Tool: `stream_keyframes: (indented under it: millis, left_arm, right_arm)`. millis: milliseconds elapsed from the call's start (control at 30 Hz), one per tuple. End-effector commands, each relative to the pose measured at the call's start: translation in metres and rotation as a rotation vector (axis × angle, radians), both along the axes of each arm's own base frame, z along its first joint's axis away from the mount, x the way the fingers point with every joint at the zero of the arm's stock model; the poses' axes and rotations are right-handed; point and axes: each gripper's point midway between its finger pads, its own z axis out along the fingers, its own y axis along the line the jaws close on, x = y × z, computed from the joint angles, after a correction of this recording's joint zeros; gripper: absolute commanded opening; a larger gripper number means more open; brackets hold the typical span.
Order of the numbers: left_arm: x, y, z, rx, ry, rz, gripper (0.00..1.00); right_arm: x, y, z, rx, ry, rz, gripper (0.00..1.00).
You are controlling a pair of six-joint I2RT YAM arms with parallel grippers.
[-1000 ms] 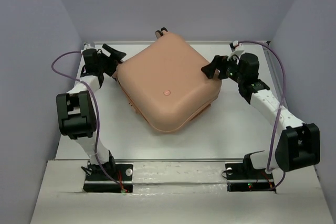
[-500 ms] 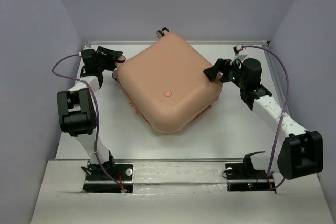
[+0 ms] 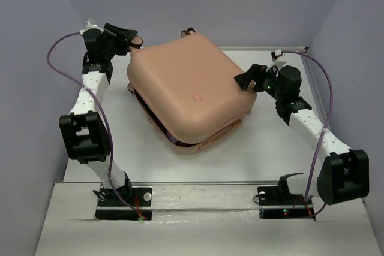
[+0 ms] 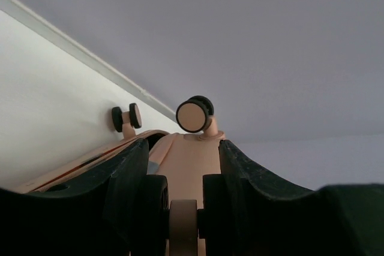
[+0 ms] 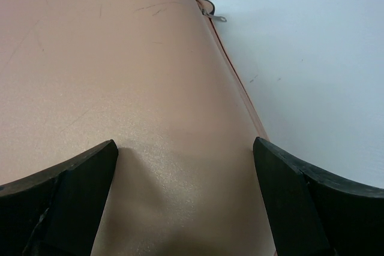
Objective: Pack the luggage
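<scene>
Gripping, 10 o'clock: left fingers (image 4: 127, 178) pinch luggage (image 3: 192, 97) caster wheel (image 4: 183, 227).
Corner, 3 o'clock: right fingers (image 5: 72, 191) wide, astride it.

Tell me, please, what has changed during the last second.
The left gripper closed on a caster wheel at the far-left corner of the luggage and rose, lifting that side of it. A dark gap opened along its near-left edge. The right gripper shifted slightly at the right corner and stayed open.
</scene>
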Motion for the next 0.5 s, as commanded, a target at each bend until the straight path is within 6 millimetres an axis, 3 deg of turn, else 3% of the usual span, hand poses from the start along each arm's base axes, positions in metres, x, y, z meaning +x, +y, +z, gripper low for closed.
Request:
stream_keyframes:
  millis: [0,67,200,467]
  left_arm:
    - [-0.037,-0.025,0.121,0.006,-0.253,-0.084,0.06]
    - [-0.036,-0.024,0.122,0.024,-0.24,-0.078,0.06]
    - [-0.039,-0.018,0.097,0.049,-0.17,-0.059,0.06]
    - [-0.039,0.007,0.017,0.157,0.001,0.005,0.06]
  right_arm:
    - [-0.011,0.01,-0.044,-0.015,0.165,0.05,1.0]
    - [-0.01,0.009,-0.042,-0.017,0.156,0.04,1.0]
    - [-0.011,0.002,-0.041,-0.044,0.152,0.01,1.0]
    - [-0.018,-0.001,-0.056,-0.058,0.185,0.007,1.0]
